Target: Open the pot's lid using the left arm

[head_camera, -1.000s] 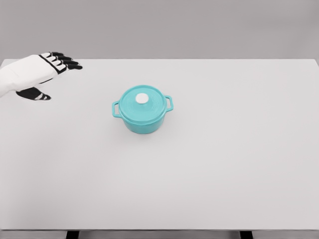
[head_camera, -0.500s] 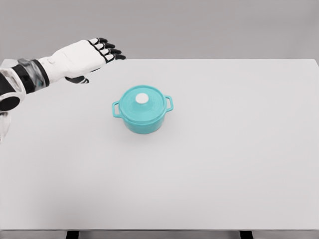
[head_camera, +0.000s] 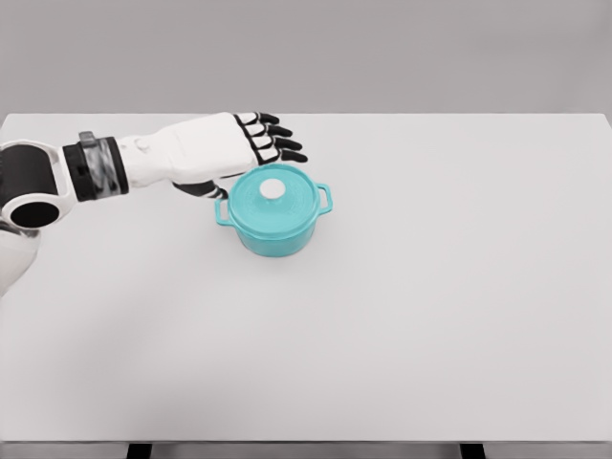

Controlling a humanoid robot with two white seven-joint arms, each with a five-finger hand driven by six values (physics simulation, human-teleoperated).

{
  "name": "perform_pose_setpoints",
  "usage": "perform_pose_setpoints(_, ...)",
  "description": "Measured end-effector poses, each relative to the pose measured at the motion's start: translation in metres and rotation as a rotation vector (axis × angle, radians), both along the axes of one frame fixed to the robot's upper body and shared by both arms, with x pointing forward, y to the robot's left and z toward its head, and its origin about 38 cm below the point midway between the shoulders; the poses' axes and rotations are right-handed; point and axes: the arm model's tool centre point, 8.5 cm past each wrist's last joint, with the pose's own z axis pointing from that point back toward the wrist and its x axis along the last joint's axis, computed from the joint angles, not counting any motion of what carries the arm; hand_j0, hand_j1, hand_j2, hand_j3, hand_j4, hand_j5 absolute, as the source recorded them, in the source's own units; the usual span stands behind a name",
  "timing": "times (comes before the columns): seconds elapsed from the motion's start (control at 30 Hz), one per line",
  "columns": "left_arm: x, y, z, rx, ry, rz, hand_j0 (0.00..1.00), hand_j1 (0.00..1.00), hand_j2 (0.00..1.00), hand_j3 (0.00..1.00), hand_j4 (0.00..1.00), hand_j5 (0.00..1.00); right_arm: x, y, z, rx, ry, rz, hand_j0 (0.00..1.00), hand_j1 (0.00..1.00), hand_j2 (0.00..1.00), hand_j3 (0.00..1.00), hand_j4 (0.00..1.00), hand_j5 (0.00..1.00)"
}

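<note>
The left hand point(head_camera: 225, 148) reaches in over the white table point(head_camera: 459, 306) with its fingers point(head_camera: 273, 139) stretched out flat and slightly fanned, holding nothing. The dark fingertips lie just beyond the far rim of the teal pot point(head_camera: 273, 212), and the thumb hangs below the palm on the near-left side, next to the pot's left handle. From this one view I cannot tell whether the hand touches the pot or hovers over it.

The pot sits just below and slightly to the left of those fingertips, upright, with its lid point(head_camera: 273, 193) seated squarely on top. The white knob point(head_camera: 273, 189) at the lid's centre is just on the near side of the fingers and stands in the clear, uncovered.

The open, flat pose looks like an approach posture: keeping the fingers spread leaves room to come down around the knob rather than knock the lid. The knob is the natural grip point, being raised and central, so I judge the hand needs to shift a little toward it, then close. The lift has not begun.
</note>
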Motion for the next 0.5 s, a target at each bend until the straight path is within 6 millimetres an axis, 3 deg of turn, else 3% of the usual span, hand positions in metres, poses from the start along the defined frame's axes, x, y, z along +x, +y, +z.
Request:
perform_pose_setpoints(0.1,0.004,0.0,0.002,0.012,-0.007,0.007,1.0,1.0,1.0,1.0,1.0,1.0,0.0,0.0,0.0,0.0,0.0,0.0,1.0,1.0,1.0,1.0,1.0,1.0)
perform_pose_setpoints(0.2,0.013,0.003,-0.009,0.035,0.012,0.04,1.0,1.0,1.0,1.0,1.0,1.0,0.0,0.0,0.0,0.0,0.0,0.0,1.0,1.0,1.0,1.0,1.0,1.0)
perform_pose_setpoints(0.5,0.025,-0.016,-0.024,0.053,0.033,0.044,1.0,1.0,1.0,1.0,1.0,1.0,0.0,0.0,0.0,0.0,0.0,0.0,1.0,1.0,1.0,1.0,1.0,1.0)
